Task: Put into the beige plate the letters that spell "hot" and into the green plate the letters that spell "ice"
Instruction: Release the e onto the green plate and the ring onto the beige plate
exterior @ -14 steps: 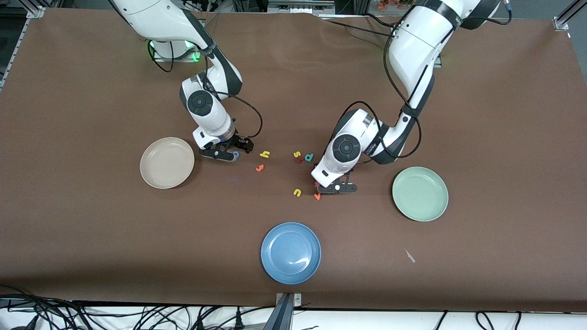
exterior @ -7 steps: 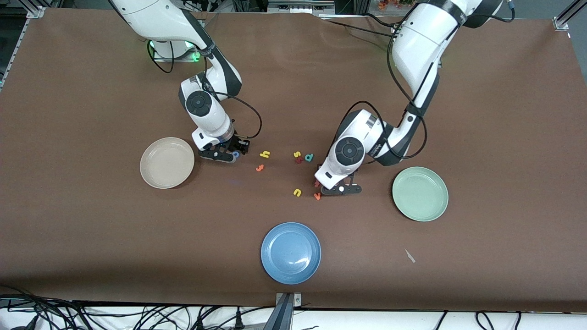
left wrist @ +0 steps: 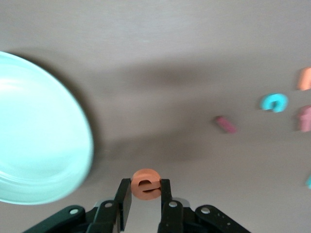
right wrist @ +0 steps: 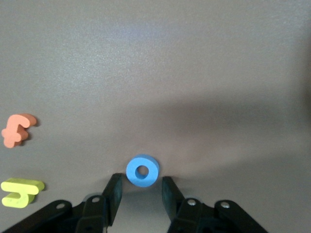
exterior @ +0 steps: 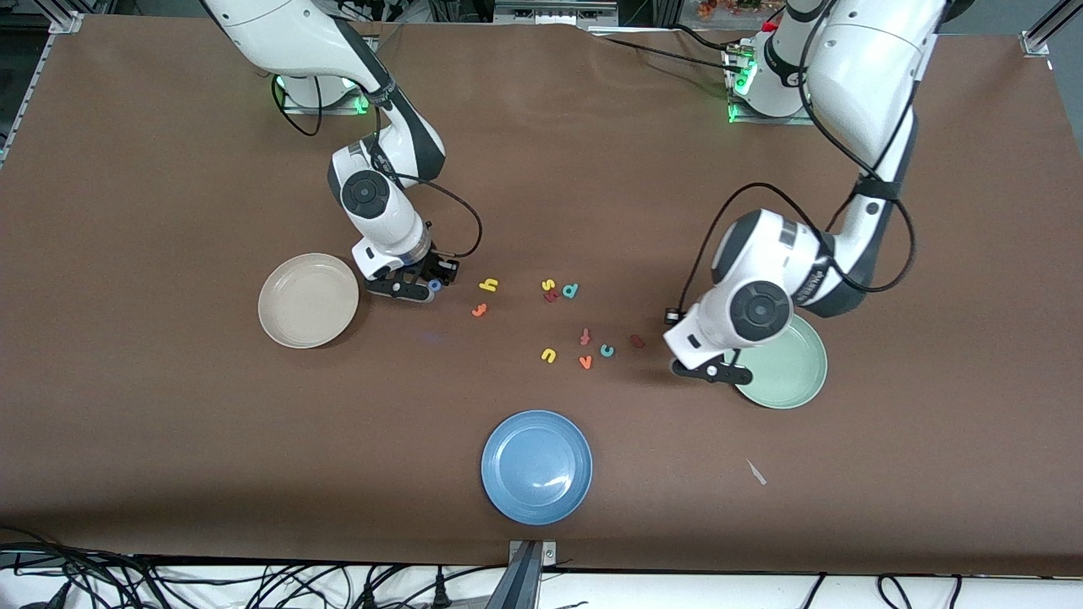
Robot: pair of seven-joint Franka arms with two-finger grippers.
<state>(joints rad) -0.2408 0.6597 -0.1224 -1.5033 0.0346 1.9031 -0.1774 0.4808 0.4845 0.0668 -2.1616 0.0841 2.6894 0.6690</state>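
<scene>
Left gripper (left wrist: 146, 199) is clamped on the orange "e" (left wrist: 146, 184), carried at the rim of the green plate (exterior: 791, 381); next it calls for centring over the plate, then release. Teal "c" (exterior: 607, 350) and dark red "i" (exterior: 636, 341) lie on the table nearby. Right gripper (right wrist: 141, 194), fingers apart, straddles the blue "o" (right wrist: 142, 171) beside the beige plate (exterior: 296, 326); closing comes next

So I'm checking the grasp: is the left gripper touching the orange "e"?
Touching. The left wrist view shows the left gripper with both fingers pressed against the orange "e".
</scene>
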